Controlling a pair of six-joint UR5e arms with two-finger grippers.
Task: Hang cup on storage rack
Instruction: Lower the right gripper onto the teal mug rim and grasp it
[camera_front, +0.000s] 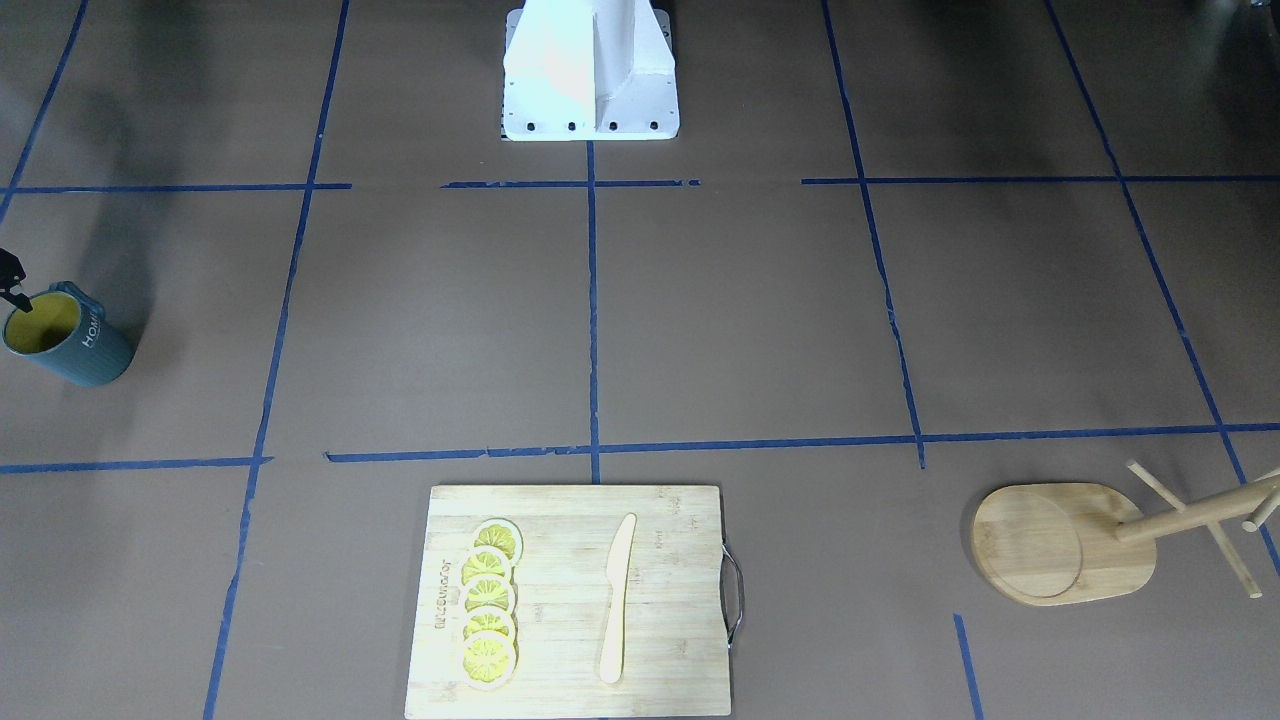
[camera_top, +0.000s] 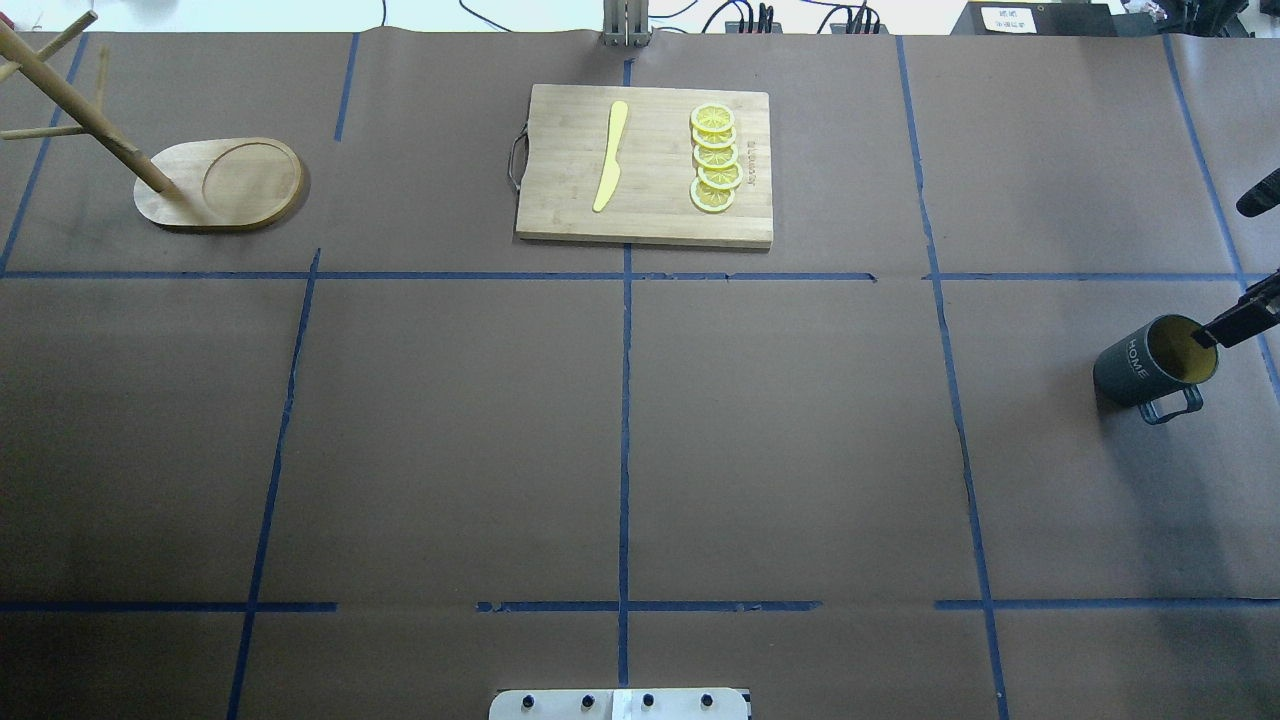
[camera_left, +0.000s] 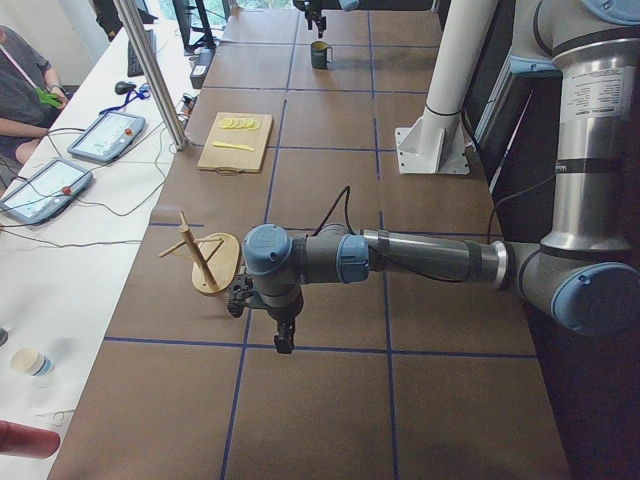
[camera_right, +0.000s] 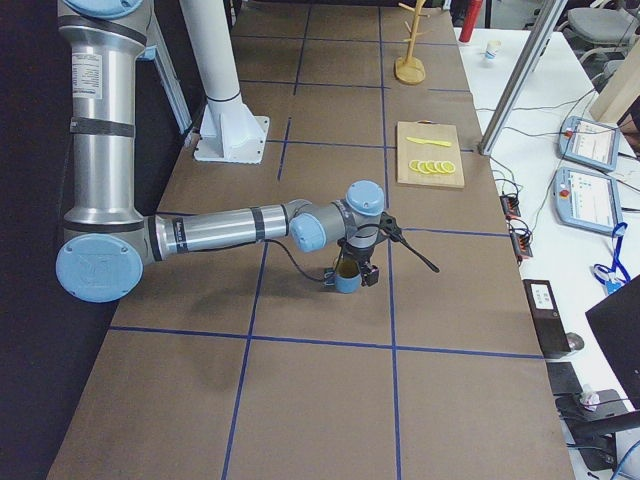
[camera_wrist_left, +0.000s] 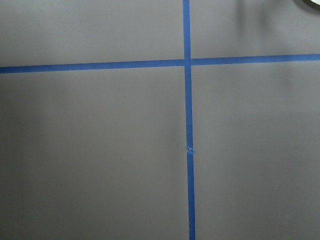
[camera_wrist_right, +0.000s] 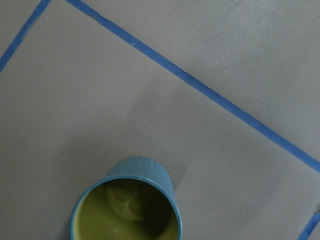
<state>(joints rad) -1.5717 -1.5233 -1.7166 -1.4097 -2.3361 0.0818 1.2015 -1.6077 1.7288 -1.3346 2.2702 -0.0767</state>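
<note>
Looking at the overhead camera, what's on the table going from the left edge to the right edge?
storage rack → cutting board, carrying a wooden knife and then lemon slices → cup

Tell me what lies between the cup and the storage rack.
Overhead view: only bare table crossed by blue tape lies between the cup and the storage rack; the cutting board sits just beyond that line.
</note>
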